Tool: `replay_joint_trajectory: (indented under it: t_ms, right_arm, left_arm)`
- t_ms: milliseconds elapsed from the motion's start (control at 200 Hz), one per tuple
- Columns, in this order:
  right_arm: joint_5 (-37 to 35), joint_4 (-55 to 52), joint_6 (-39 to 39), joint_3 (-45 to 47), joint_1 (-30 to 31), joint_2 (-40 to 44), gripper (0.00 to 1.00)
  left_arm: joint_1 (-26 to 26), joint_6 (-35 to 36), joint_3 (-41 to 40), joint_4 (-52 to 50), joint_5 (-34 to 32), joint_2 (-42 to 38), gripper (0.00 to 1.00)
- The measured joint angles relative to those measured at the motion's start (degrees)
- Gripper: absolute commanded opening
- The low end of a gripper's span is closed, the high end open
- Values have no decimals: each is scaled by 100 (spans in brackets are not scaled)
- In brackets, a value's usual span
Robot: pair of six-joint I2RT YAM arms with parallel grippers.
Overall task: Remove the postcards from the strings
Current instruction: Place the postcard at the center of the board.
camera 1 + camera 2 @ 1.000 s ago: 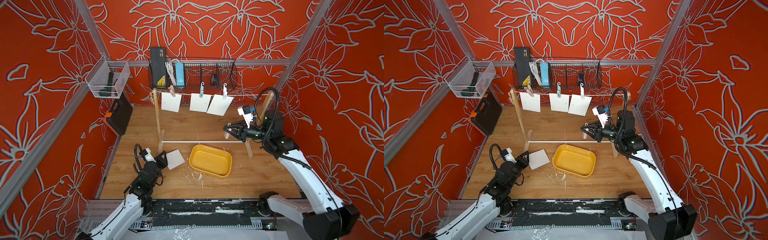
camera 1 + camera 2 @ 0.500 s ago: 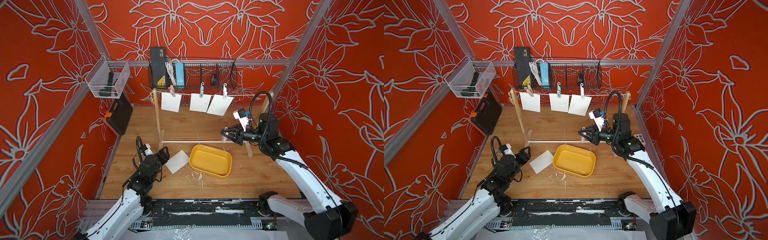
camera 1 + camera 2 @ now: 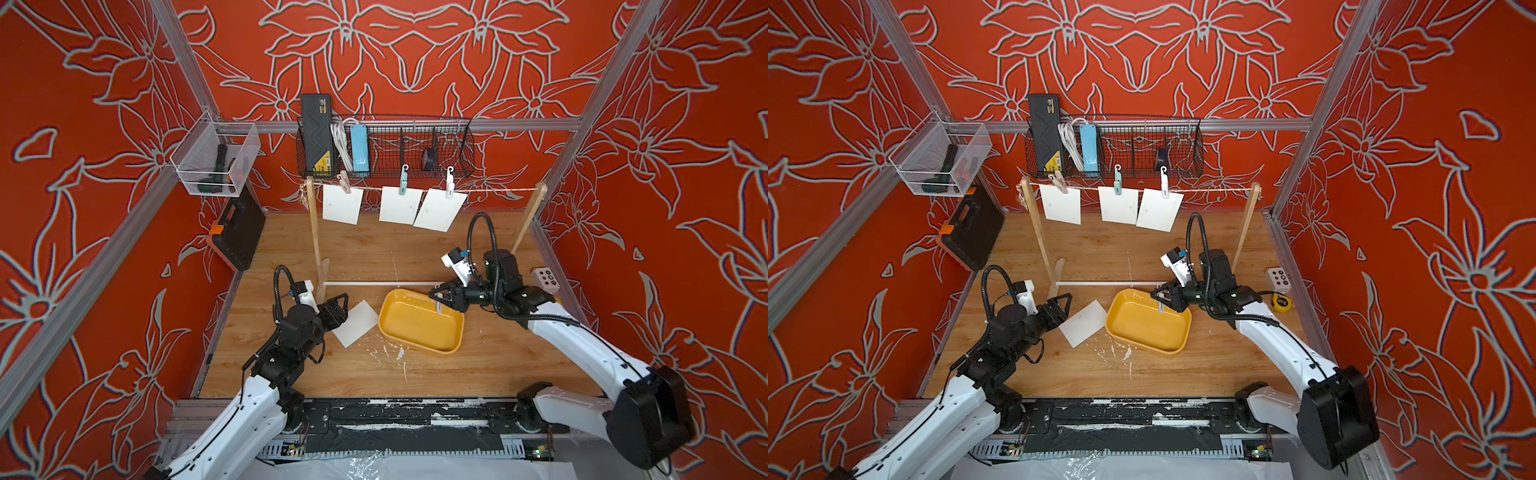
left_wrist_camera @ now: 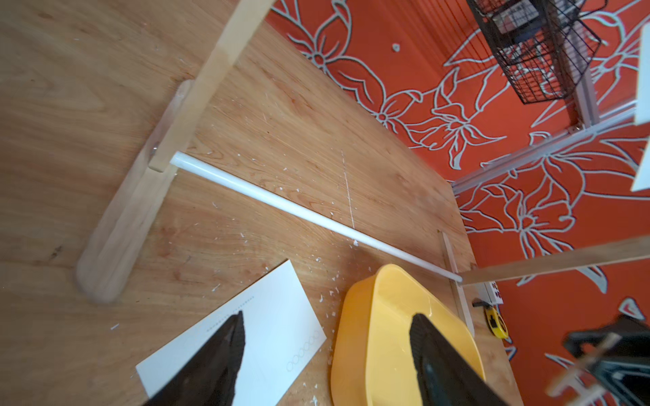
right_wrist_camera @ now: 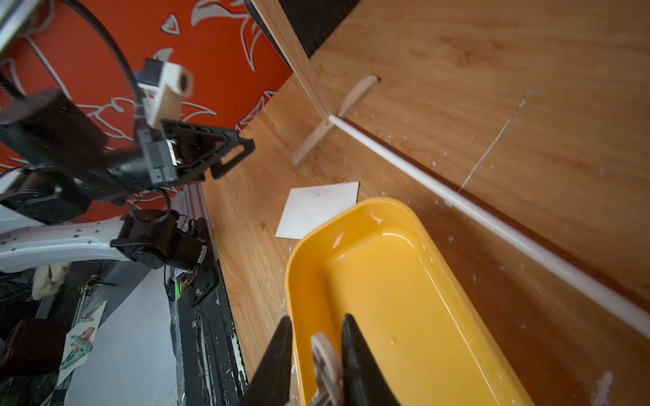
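1. White card stock gives the count: three postcards (image 3: 398, 205) hang from the string (image 3: 494, 190), each pinned by a clothespin (image 3: 404, 183).
2. A loose postcard (image 3: 357, 322) lies flat on the worktop (image 3: 374, 374), just beside the yellow tray (image 3: 415, 324) and well apart from the line.
3. At that card's edge the left fingers (image 4: 225, 351) stand wide apart and grip nothing.
4. Over the tray, the right fingers (image 5: 355, 351) are closed on a pale clothespin (image 5: 325, 358); the tray looks empty.
5. By my reading, about a quarter of the task is done. Three cards and their pins remain to come off the string.
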State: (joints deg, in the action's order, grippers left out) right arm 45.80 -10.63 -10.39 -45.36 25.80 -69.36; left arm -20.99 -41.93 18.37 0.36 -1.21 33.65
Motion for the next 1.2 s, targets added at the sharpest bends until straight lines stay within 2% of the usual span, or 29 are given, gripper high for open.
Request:
replay_joint_trajectory:
  t_ms: [320, 455, 525, 606, 671, 831, 976, 1201]
  right_arm:
    - [-866, 540, 17, 251, 374, -763, 29]
    - [-1117, 688, -2, 315, 485, -1034, 39]
    - [-1204, 732, -4, 315, 503, -1132, 51]
    - [-1300, 750, 15, 315, 514, -1158, 59]
    - [-1364, 761, 22, 313, 514, -1134, 62]
    - [-1502, 597, 63, 313, 514, -828, 62]
    - [-1585, 260, 131, 282, 535, -162, 62]
    - [-1646, -385, 304, -181, 538, 905, 62]
  left_arm:
    - [0, 343, 133, 179, 866, -118, 73]
    - [0, 380, 146, 195, 1043, -125, 73]
    - [0, 389, 146, 195, 1097, -125, 73]
    - [0, 407, 146, 197, 1156, -122, 73]
    - [0, 409, 146, 210, 1196, -116, 73]
    - [-7, 409, 146, 334, 1335, -35, 73]
    - [-83, 409, 146, 533, 1449, 81, 73]
    - [-584, 426, 151, 955, 1429, 358, 74]
